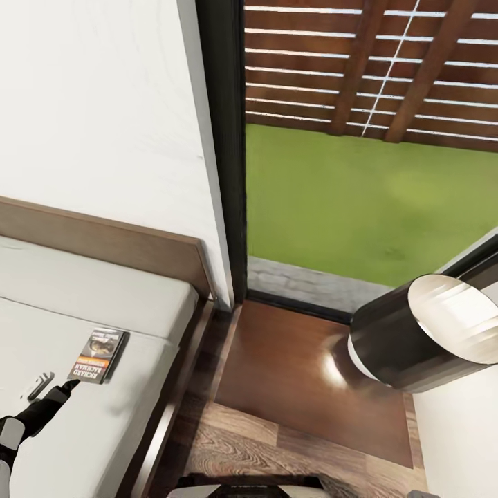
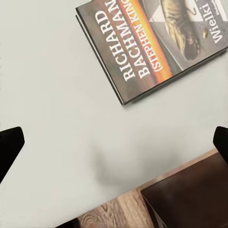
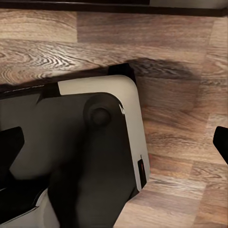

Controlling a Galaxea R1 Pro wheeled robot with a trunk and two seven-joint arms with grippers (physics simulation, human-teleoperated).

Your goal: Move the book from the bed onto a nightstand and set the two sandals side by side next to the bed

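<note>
Left gripper (image 1: 61, 389) spread wide, empty, just short of book (image 1: 99, 355) lying flat on bed (image 1: 104, 290). Right gripper (image 3: 116, 142) apparently wide over floor (image 3: 180, 57).

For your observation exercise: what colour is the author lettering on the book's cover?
White, on the dark cover of the book with an orange strip; clearest in the left wrist view.

book (image 2: 156, 45) cropped at frame edge, bed (image 1: 41, 290) cut off

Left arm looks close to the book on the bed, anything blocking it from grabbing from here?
Probably not. The left gripper hovers open right by the book, which lies flat on the bare mattress with nothing between them. Being thin and flat, it may be hard to pinch.
</note>
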